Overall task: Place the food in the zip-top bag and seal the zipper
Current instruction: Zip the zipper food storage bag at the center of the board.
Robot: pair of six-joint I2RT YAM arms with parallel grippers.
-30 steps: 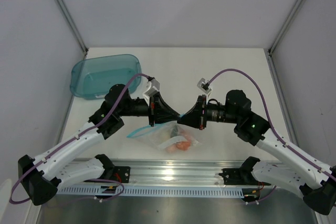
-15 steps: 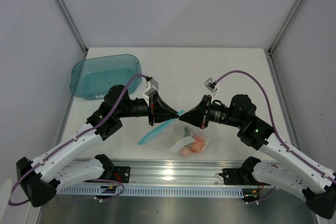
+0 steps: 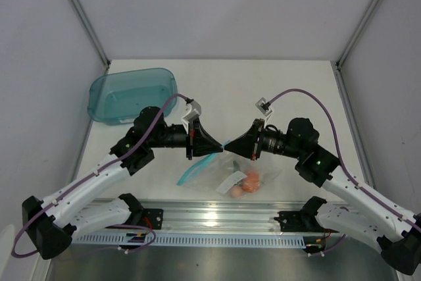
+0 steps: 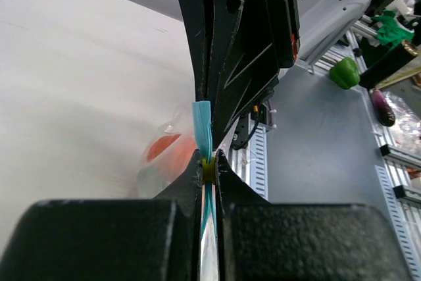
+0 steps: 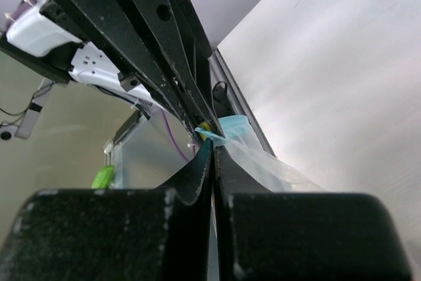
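Note:
The zip-top bag (image 3: 245, 174) hangs low between both grippers, sagging toward the table's front. Inside it show the orange fruit (image 3: 250, 182) and the cream-white lump (image 3: 231, 191). The green vegetable is only a faint green tint through the plastic in the left wrist view (image 4: 148, 177). My left gripper (image 3: 219, 147) is shut on the light-blue zipper (image 4: 201, 123), with a small yellow piece between its tips. My right gripper (image 3: 228, 148) faces it tip to tip and is shut on the same mouth edge (image 5: 231, 126). The strip's free end (image 3: 187, 176) trails down to the left.
The teal translucent tub (image 3: 131, 93) stands at the back left. An aluminium rail (image 3: 210, 218) runs along the front edge under the bag. In the left wrist view a green toy pepper (image 4: 345, 72) and other items lie beyond the table's front.
The bag and its food have shifted right and toward the front edge. The zipper's free end has swung right with it. Both grippers stay shut, tip to tip.

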